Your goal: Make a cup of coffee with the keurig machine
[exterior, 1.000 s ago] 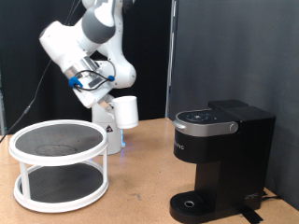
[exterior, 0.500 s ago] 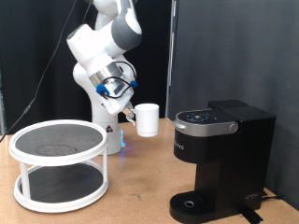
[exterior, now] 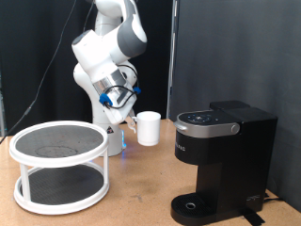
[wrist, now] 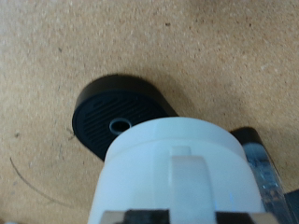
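- Exterior view: the gripper [exterior: 125,106] held the cup [exterior: 148,127] aloft at frame centre, apparently clamped on its handle — the fingers were poorly resolved.
- The keurig machine [exterior: 221,160] stood lower right, drip base bare; the cup was not yet placed. Its front lettering was unreadable.
- Wrist view: the cup [wrist: 177,173] filled the bottom — the round drip base [wrist: 117,117] lay beyond it.

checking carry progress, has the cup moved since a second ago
Yes. The cup, carried at the end effector, has shifted toward the exterior view's right and slightly down, closer to the keurig machine.
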